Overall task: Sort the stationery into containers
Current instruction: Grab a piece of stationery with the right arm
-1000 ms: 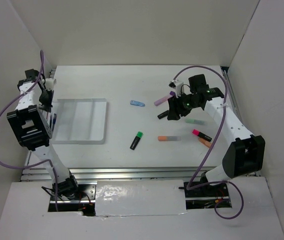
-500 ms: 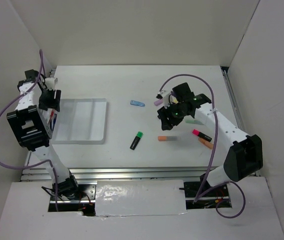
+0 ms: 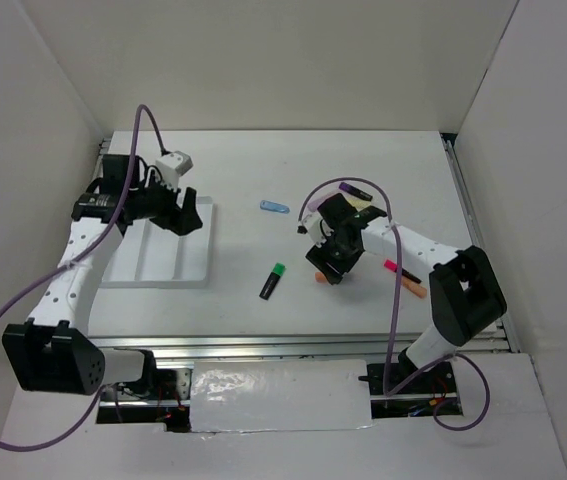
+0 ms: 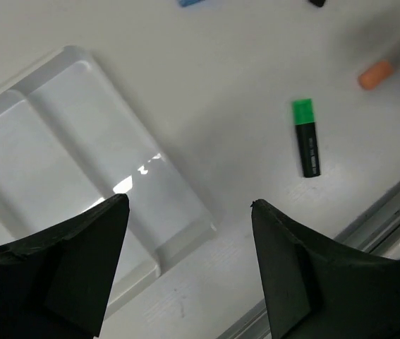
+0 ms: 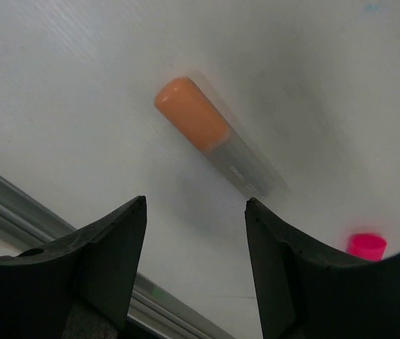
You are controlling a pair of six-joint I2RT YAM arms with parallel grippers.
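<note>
White counter [image 3: 263,165], enclosed by white walls.
1. Tray [image 3: 168,262]: white, divided into long compartments, lying left of centre.
2. Left gripper [image 3: 191,218]: jaws spread wide, nothing between them, poised over the tray's far right corner.
3. Right gripper [image 5: 194,233]: jaws apart, released, directly above the orange-capped highlighter [image 5: 210,141], which lies flat on the counter.
4. Loose on the counter: green-capped black highlighter [image 3: 272,281] between the tray and the right gripper; blue piece [image 3: 274,207] farther back; pink-capped marker [image 3: 401,269] at right.
</note>
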